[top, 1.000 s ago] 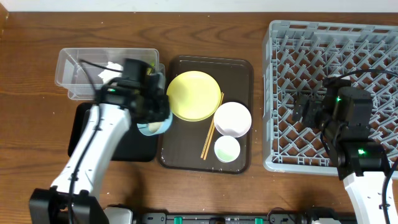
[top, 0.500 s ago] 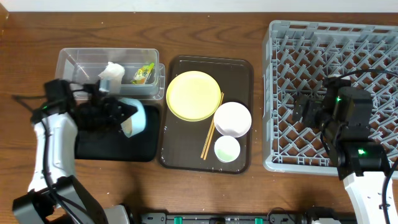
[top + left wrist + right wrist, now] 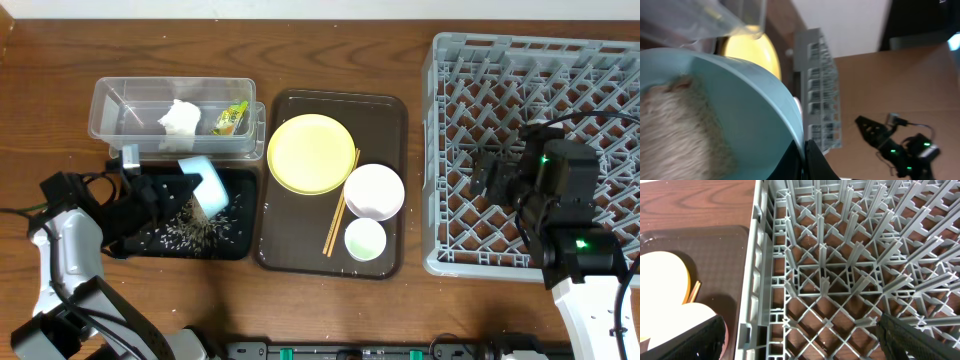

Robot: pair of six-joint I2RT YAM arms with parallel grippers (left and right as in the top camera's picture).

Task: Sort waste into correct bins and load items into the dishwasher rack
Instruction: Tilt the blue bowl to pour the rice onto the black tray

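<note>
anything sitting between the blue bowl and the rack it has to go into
The brown serving tray lies between the light blue bowl and the dishwasher rack, carrying the yellow plate, white bowl, green cup and chopsticks. All sit low; a lifted carry likely clears them.

Bare table (image 3: 300, 60) is lying open along the top edge. The dishwasher rack (image 3: 470, 60) is walling off the right, a narrow strip separating it from the central serving tray (image 3: 290, 238).
</note>
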